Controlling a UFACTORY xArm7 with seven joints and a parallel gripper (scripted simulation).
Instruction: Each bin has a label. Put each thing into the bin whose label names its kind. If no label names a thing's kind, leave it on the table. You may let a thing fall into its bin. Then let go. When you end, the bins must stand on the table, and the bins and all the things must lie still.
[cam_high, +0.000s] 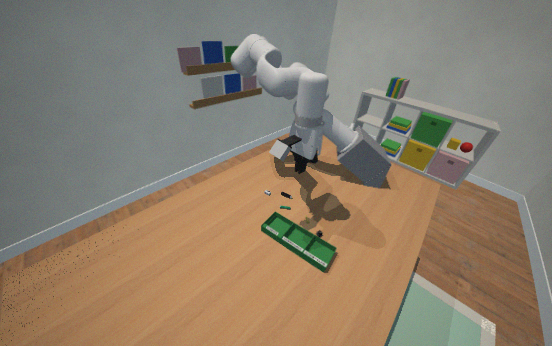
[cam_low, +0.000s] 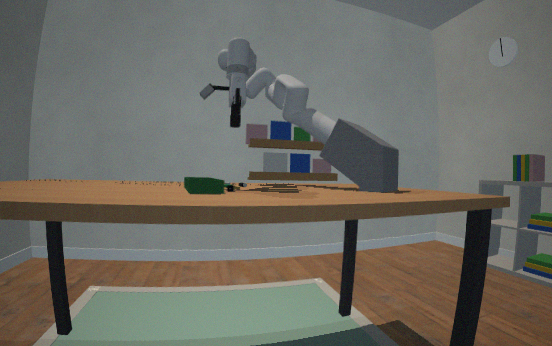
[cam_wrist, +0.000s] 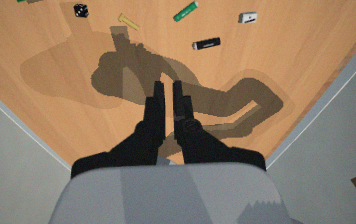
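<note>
A green bin with three labelled compartments (cam_high: 326, 265) (cam_low: 202, 185) stands on the wooden table (cam_high: 165, 260) (cam_low: 280, 209). Loose small things lie beyond it: a black die (cam_high: 320, 233) (cam_wrist: 81, 10) by the bin's far rim, a tan peg (cam_high: 307, 221) (cam_wrist: 129, 21), a green stick (cam_high: 285, 207) (cam_wrist: 185, 11), a black stick (cam_high: 286, 194) (cam_wrist: 206, 44) and a small white and grey block (cam_high: 268, 192) (cam_wrist: 247, 17). My gripper (cam_high: 299, 168) (cam_low: 235, 122) (cam_wrist: 168, 94) is slightly open and empty. It hangs high above the table, behind the loose things, fingers pointing down.
The arm's grey base block (cam_high: 365, 161) (cam_low: 361, 156) stands at the table's far right. A white shelf unit (cam_high: 425, 135) with coloured boxes stands behind the table. Wall shelves (cam_high: 225, 97) hang on the back wall.
</note>
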